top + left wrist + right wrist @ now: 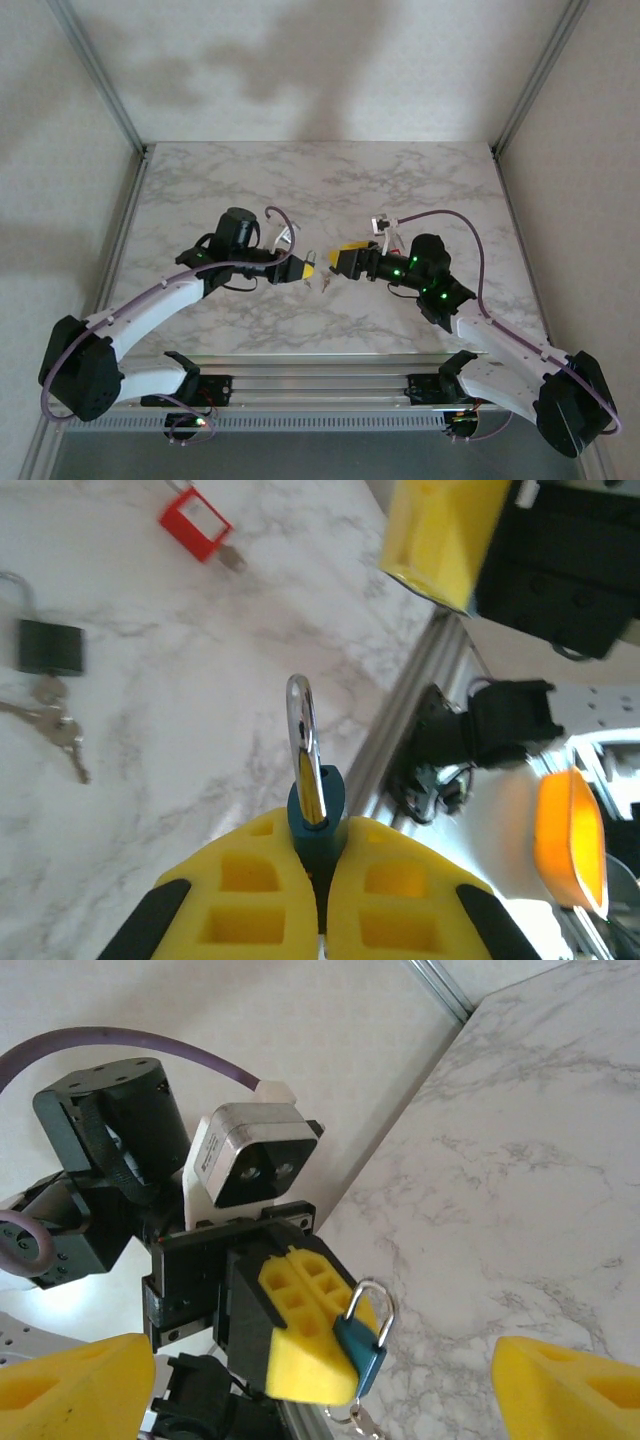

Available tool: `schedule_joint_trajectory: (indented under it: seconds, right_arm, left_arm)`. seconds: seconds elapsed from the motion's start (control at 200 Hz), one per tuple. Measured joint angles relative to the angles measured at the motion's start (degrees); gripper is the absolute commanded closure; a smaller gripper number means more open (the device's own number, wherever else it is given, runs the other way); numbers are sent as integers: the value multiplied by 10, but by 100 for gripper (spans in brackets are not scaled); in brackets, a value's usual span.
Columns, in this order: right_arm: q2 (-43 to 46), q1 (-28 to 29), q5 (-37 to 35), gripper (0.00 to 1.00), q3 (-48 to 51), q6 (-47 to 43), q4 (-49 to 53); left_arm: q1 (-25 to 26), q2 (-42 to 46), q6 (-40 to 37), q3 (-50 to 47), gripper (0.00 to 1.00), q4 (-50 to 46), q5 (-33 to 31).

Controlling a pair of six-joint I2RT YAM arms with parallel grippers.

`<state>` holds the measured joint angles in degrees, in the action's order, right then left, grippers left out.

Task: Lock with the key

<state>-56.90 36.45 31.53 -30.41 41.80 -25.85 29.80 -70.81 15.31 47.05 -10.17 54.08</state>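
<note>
My left gripper (325,845) is shut on a small teal padlock (320,820). The lock's steel shackle (303,730) sticks out past the yellow fingers (250,890). In the right wrist view the padlock (362,1348) sits at the tip of the left gripper's fingers (300,1335), and a key on a ring (362,1425) hangs beneath it. My right gripper (322,1365) faces the lock, open, with one finger on either side and apart from it. From above, the left gripper (306,270) and the right gripper (345,258) meet tip to tip over mid-table, the key (325,284) dangling between them.
On the marble top, a black padlock (50,647) lies with a bunch of keys (55,725), and a red padlock (195,522) lies farther off. The metal rail of the table's near edge (320,385) runs under both arms. Frame posts (100,75) stand at the back corners.
</note>
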Motion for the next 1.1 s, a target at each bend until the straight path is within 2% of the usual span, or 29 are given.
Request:
schedule_joint_trajectory:
  seconds: [0.145,0.33,0.395,0.551,0.666,0.856,1.101]
  right_arm:
    - [-17,0,25,18,0,-2,-22]
    - [-43,0,60,28,7,-2,-48]
    - [-52,0,73,31,7,-2,-55]
    - [-80,0,107,48,7,3,-79]
    - [-93,0,127,55,9,13,-95]
    - [-93,1,146,66,10,15,-112]
    - [-93,2,151,72,11,15,-115]
  left_arm:
    - [17,-3,-5,0,100,1,62]
    - [28,-3,-6,-8,100,11,102]
    - [28,-3,-6,-10,100,14,107]
    - [28,-9,-6,-10,100,16,109]
    - [27,-9,-5,-10,100,17,108]
    - [26,-9,-5,-11,100,26,106]
    - [26,-9,-5,-12,100,26,104]
